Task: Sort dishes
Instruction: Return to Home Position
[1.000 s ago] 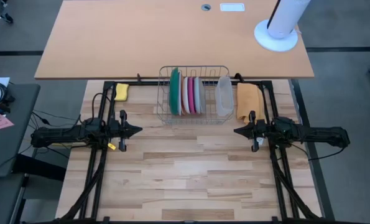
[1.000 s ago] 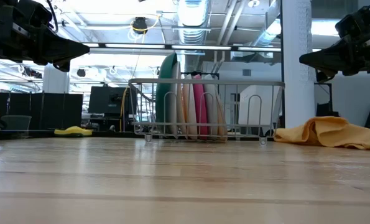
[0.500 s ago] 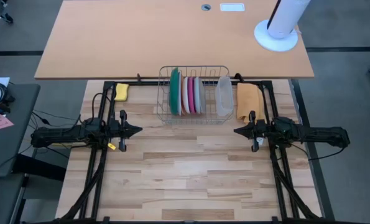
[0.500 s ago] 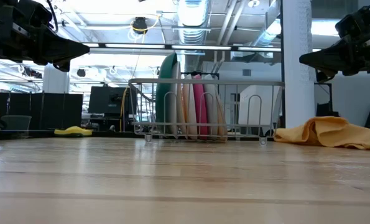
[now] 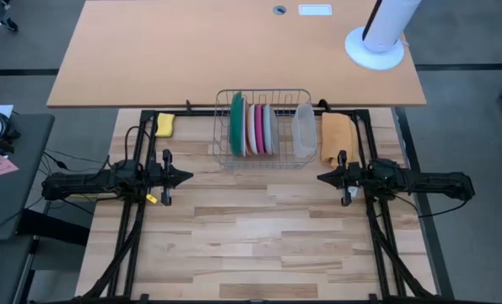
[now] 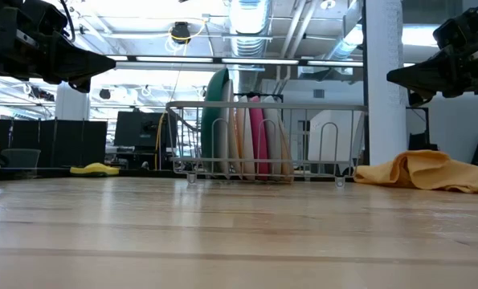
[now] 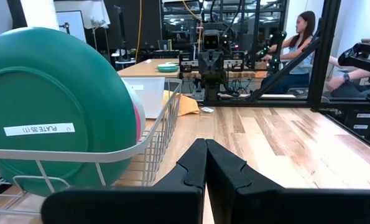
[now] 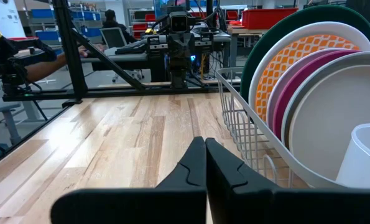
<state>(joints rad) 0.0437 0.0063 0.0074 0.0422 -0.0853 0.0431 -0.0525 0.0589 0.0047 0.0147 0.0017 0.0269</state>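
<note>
Several dishes stand on edge in a wire rack at the table's far middle: a dark green plate, an orange-patterned one, a magenta one and pale ones. My left gripper hovers shut near the rack's left front, above the table. My right gripper hovers shut near the rack's right front. In the left wrist view the green plate fills the rack's end.
A clear plastic tub stands in the rack's right end. A yellow sponge lies at the far left, an orange cloth at the far right. People sit beyond the table. The near half of the wooden table is bare.
</note>
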